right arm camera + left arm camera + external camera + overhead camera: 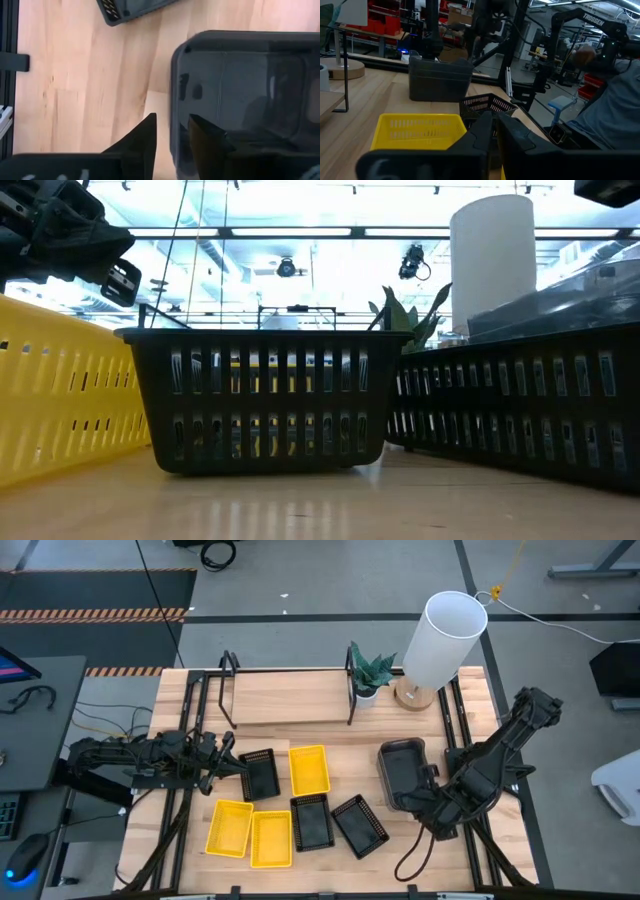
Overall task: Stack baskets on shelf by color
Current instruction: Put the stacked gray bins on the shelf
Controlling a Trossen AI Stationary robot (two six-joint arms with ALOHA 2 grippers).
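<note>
At the far edge of the wooden counter [330,755] we see a tall white cylinder lamp [444,638] on a round wooden base, with a small potted plant [369,672] just beside it. On the floor beyond we see a yellow cable [508,570], and striped hazard tape [95,613] near a dark mat.

Even, bright overhead light fills the high view, with only soft shadows on the desk [320,710]. The low view is backlit — ceiling strip lights glare white and the near black basket [265,400] shows dark, its reflection smeared on the glossy wood. The wrist views are softer — the left gripper's fingers [485,140] blur close to the lens.
</note>
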